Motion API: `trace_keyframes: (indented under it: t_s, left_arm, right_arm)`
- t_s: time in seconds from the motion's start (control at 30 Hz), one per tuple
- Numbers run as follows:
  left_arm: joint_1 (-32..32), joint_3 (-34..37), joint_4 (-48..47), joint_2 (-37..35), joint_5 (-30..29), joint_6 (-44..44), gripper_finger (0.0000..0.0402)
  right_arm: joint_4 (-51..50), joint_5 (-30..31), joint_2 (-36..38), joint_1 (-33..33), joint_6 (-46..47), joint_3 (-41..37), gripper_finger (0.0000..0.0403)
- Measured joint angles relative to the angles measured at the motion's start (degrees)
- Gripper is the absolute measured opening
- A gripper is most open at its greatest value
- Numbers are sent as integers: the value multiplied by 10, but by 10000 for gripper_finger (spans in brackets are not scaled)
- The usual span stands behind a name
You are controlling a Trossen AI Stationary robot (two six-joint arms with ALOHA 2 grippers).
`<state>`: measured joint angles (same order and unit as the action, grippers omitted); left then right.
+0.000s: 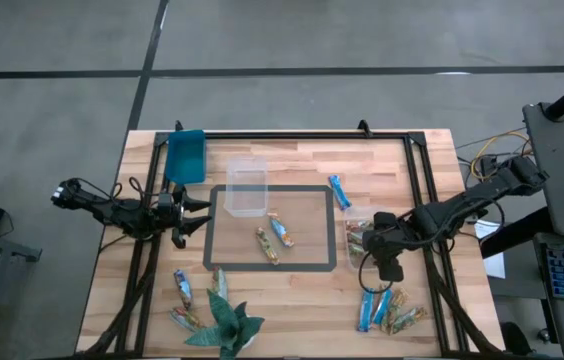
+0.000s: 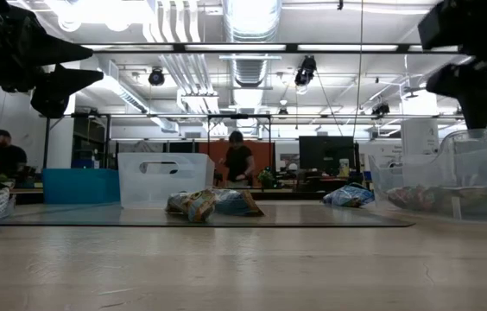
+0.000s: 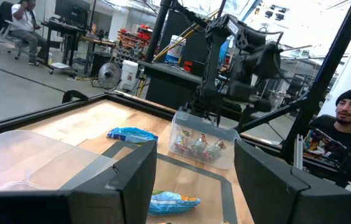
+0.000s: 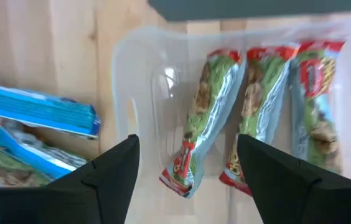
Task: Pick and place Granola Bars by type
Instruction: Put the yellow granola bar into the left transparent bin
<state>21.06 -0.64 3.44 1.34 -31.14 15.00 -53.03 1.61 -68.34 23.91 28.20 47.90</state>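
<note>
Granola bars lie scattered on the table. Two lie on the framed mat (image 1: 267, 245), (image 1: 282, 232). A blue one (image 1: 339, 190) lies toward the far right. Three lie near left (image 1: 182, 285), and several near right (image 1: 382, 308). Three brown, green and red bars (image 4: 250, 106) lie in a clear tub (image 1: 360, 235). My right gripper (image 4: 188, 142) hovers open and empty above this tub, also seen in the high view (image 1: 389, 262). My left gripper (image 1: 200, 215) hangs open and empty over the table's left side, left of the mat.
An empty clear tub (image 1: 245, 187) stands at the mat's far edge, with a blue tub (image 1: 185, 155) at far left. A green paper plant (image 1: 224, 322) sits at the near edge. Black frame rails (image 1: 417, 180) run along the sides. A person (image 3: 350, 109) sits beyond the table's right side.
</note>
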Motion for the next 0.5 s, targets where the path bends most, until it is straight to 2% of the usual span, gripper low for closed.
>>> trace_keyframes:
  t_s: [0.37, 0.5]
  left_arm:
    - [0, 0, 0, 0, 0, 0, 197]
    - [0, 0, 0, 0, 0, 0, 197]
  right_arm:
    - [-77, -1, -4, -3, -112, 161, 266]
    - [-114, -29, -23, 2, -123, 222, 261]
